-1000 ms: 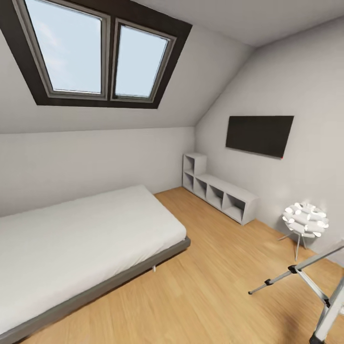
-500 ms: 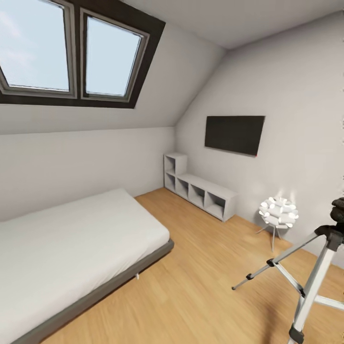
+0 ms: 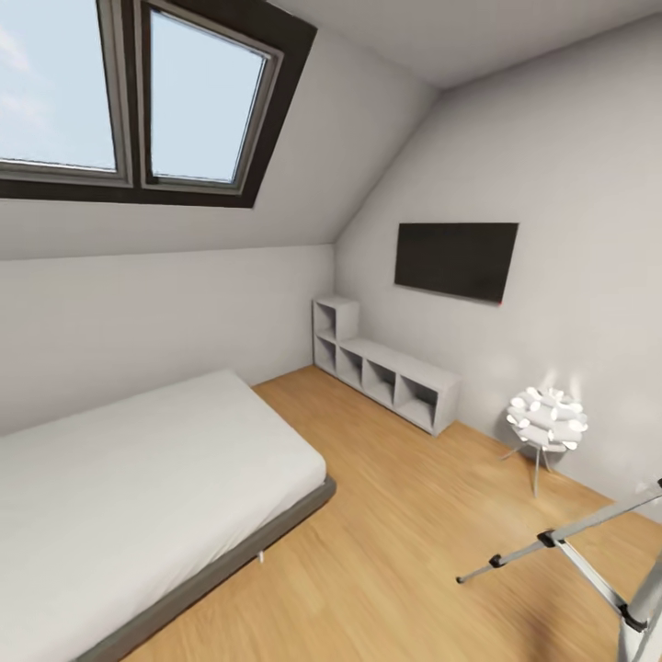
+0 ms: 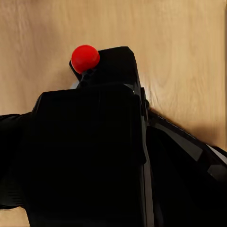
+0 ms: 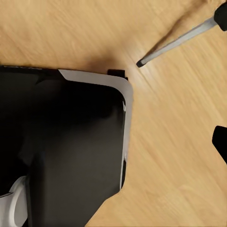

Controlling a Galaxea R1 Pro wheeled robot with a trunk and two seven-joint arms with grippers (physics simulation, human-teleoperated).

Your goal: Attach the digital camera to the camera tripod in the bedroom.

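Observation:
The digital camera (image 4: 94, 142), black and boxy with a red dot (image 4: 85, 58) on top, sits very close in the left wrist view, above the wood floor. My left gripper (image 4: 101, 156) is shut on it, with dark fingers (image 4: 189, 156) against its sides. The camera tripod (image 3: 575, 542) shows at the lower right of the head view: silver legs and black joints, its pan head out of frame. One silver tripod leg (image 5: 177, 41) rests its foot on the floor in the right wrist view. A dark fingertip (image 5: 221, 141) of my right gripper stands far out at the edge, with nothing held.
The bedroom has a low grey bed (image 3: 138, 487) with a white mattress at left. A grey cube shelf (image 3: 382, 372) lines the far wall, under a black wall screen (image 3: 455, 260). A white lamp (image 3: 547, 421) stands on thin legs near the tripod. My dark body (image 5: 61, 151) shows in the right wrist view.
The head view has swung, so the room shifted. The tripod's black head, seen half a second ago at the right edge, is now out of frame; only its legs show.

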